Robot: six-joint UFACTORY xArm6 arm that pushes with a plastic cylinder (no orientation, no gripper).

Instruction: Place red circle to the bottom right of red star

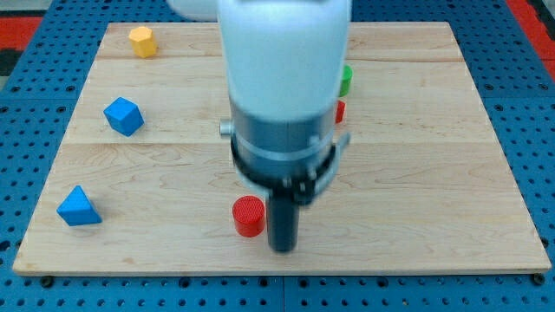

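Observation:
The red circle, a short red cylinder, stands on the wooden board near the view's bottom centre. My tip is just to its right and slightly lower, close beside it; I cannot tell if they touch. A small red edge shows right of the arm body at mid-height; it may be the red star, mostly hidden by the arm.
A green block peeks out right of the arm near the view's top. A yellow block sits at the top left. A blue cube and a blue triangular block lie at the left.

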